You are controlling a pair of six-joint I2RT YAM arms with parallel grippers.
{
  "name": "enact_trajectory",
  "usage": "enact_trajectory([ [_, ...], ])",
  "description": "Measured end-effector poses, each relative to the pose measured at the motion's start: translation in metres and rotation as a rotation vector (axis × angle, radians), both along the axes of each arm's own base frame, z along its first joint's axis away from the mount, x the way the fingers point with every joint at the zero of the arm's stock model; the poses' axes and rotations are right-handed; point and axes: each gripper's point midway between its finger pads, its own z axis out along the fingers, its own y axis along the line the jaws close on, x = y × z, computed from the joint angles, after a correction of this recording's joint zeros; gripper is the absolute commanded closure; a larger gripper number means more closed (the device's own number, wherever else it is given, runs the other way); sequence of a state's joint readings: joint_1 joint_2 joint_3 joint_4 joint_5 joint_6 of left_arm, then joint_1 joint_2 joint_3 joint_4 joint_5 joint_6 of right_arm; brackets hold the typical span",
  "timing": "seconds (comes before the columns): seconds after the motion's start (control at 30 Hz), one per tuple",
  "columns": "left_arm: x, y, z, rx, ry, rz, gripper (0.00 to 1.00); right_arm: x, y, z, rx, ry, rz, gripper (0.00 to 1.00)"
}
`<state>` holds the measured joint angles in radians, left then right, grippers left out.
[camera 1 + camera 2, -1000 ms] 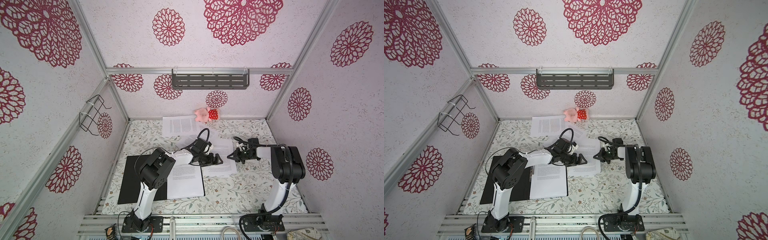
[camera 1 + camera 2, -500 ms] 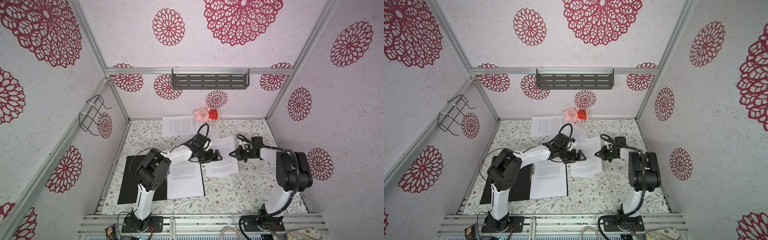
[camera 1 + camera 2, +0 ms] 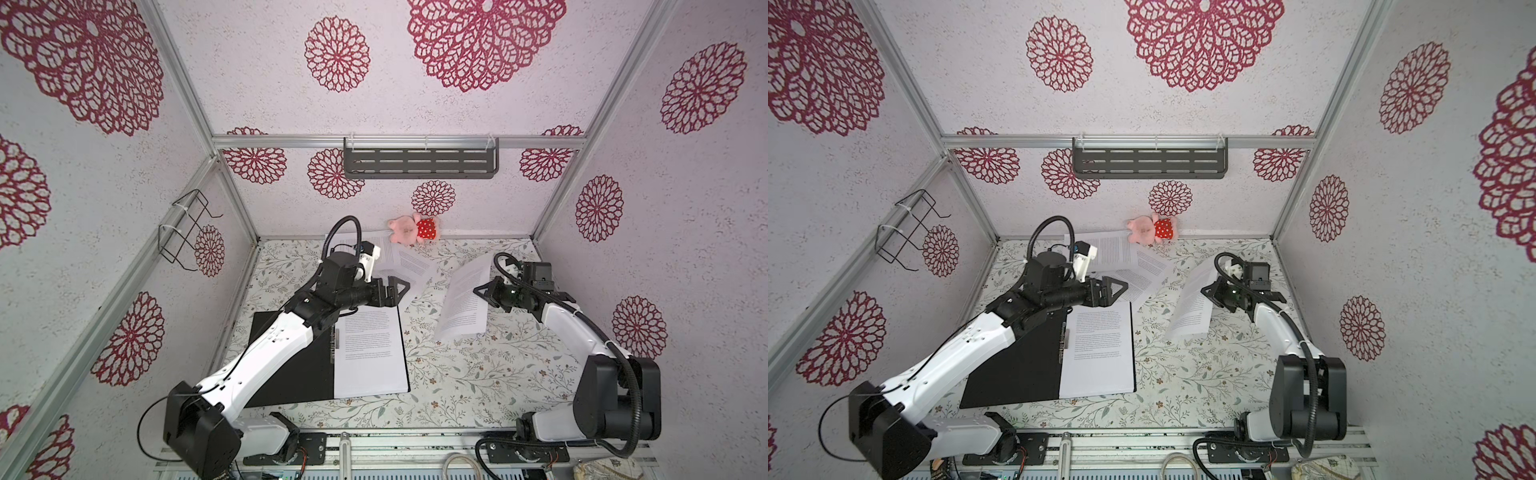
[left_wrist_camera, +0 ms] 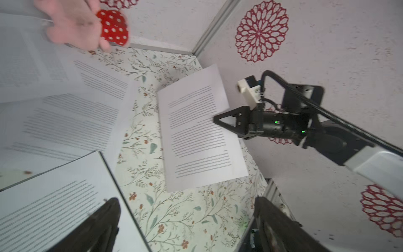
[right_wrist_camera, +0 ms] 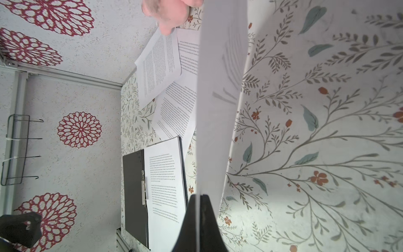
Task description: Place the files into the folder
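Note:
The folder (image 3: 291, 361) lies open on the table, black inside up, with one printed sheet (image 3: 370, 353) on its right half. My left gripper (image 3: 395, 289) hovers open over that sheet's far edge, and its dark fingers (image 4: 104, 224) stand wide apart with nothing between them. My right gripper (image 3: 482, 291) is shut on the edge of another sheet (image 3: 463, 303), which hangs tilted above the table. In the right wrist view the fingertips (image 5: 199, 196) pinch this sheet (image 5: 220, 98) edge-on. More of the files (image 3: 399, 262) lie overlapping near the back wall.
A pink plush toy (image 3: 411, 230) with a red dotted part rests on the back files. A grey shelf (image 3: 419, 162) hangs on the back wall and a wire rack (image 3: 187, 232) on the left wall. The floral table cover (image 3: 478, 382) shows at the front right.
The right gripper has raised its sheet off the table and drawn it right. The left gripper, still open, has moved back and left, away from that sheet.

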<state>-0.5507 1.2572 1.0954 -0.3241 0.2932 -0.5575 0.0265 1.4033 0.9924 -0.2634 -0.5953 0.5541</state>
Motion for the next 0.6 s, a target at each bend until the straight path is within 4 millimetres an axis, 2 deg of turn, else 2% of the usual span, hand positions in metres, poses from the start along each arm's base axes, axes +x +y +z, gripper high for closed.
enact_trajectory([
  [0.17, -0.014, 0.062, -0.013, 0.098, -0.044, 0.134, 0.01, -0.004, 0.033, 0.023, -0.057, -0.033, 0.047, 1.0],
  [0.27, -0.024, 0.087, -0.015, 0.139, -0.08, 0.187, 0.01, -0.009, 0.058, 0.033, -0.073, -0.05, 0.09, 1.0],
  [0.43, -0.05, 0.111, -0.031, 0.178, -0.131, 0.22, 0.01, -0.008, 0.103, 0.049, -0.083, -0.075, 0.166, 1.0],
  [0.6, -0.066, 0.131, -0.046, 0.197, -0.167, 0.284, 0.01, -0.008, 0.167, 0.057, -0.069, -0.082, 0.275, 1.0],
])
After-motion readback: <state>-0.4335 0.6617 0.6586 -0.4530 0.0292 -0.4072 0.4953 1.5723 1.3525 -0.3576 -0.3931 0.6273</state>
